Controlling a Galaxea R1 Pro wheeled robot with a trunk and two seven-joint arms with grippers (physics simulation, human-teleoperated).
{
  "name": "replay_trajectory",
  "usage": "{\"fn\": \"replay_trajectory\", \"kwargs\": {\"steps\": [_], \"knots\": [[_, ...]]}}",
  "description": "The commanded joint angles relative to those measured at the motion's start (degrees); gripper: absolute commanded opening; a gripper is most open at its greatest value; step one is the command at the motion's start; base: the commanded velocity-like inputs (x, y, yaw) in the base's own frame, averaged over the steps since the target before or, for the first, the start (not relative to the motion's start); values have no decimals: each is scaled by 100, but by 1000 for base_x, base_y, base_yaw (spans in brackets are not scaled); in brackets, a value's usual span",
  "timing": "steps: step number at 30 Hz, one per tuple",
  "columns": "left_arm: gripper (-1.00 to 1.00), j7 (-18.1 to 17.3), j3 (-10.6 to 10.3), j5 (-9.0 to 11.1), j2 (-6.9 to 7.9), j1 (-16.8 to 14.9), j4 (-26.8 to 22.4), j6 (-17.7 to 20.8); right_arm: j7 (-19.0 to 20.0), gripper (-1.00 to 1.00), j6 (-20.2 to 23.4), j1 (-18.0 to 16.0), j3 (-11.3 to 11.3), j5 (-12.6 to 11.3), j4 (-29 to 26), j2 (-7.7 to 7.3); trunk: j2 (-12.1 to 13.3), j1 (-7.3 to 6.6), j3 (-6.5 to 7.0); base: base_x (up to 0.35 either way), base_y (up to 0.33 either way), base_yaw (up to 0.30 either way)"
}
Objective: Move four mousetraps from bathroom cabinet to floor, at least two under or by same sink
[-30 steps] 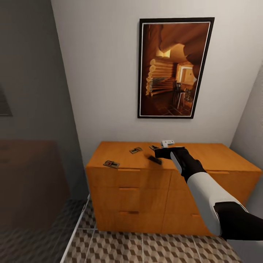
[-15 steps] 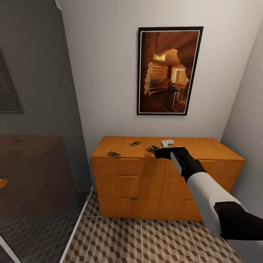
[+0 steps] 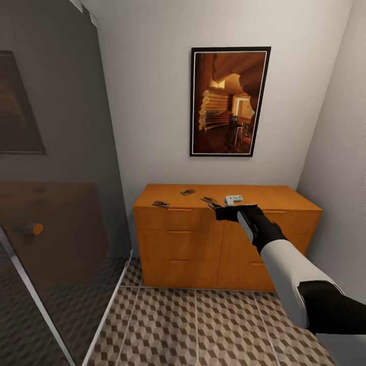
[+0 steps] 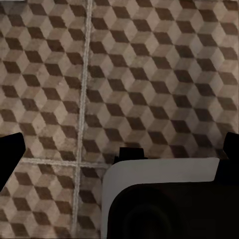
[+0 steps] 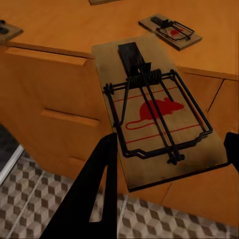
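- My right gripper (image 3: 219,209) pinches one mousetrap (image 5: 159,127) flat between its fingers (image 5: 92,199), in front of the cabinet (image 3: 203,249), at the level of its top edge.
- Three other mousetraps lie on the cabinet top: one at the left front edge (image 3: 160,204), one farther back (image 3: 187,192), one just beside the gripper (image 3: 206,200).
- The left wrist view looks at the bathroom floor (image 4: 149,74); I cannot tell how the left gripper stands.

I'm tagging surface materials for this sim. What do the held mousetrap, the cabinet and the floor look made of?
Mousetrap in the right end effector: pale matte wood board, grain faint, with dark wire spring and bar, likely metal, and a printed red mouse. Cabinet: orange-brown wood look, smooth satin finish; solid or veneer is unclear. Floor: tiles with a printed cube pattern and pale grout, probably ceramic.
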Motion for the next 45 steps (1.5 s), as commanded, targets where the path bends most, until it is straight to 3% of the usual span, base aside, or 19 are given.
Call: {"fn": "replay_trajectory", "kwargs": {"steps": [1, 10, 22, 30, 33, 38, 45], "knots": [[100, -1, 13, 0, -1, 3, -6, -7, 23, -100, 28, -2, 3, 15, -7, -3, -3, -4, -5, -335, 0, 0], [100, 0, 13, -2, -1, 3, 1, -7, 29, -100, 13, 1, 3, 15, 55, -9, -3, -4, -5, -307, 0, 0], [100, 1, 13, -2, -1, 3, -1, -7, 40, -100, -154, 2, 3, 17, 548, -17, -3, -4, -5, -41, 0, 0], [100, 1, 13, -2, -1, 3, 0, -7, 46, -100, -1227, 1, 3, 24, 1707, -29, -3, -4, -5, -1, 0, 0], [100, 0, 13, -2, -1, 3, 1, -7, 48, -100, -1804, 2, 3, 27, 2385, -40, -3, -4, -5, 0, 0, 0], [100, 2, 13, -2, -1, 3, -2, -7, 49, -100, -2708, 59, 6, 32, 3009, -50, -3, -4, -5, 0, 0, 0], [100, 2, 13, -2, -1, 3, 0, -7, 49, -100, -3448, 1008, 10, 68, 3151, -54, -3, -4, -5, 0, 0, 0]]}}
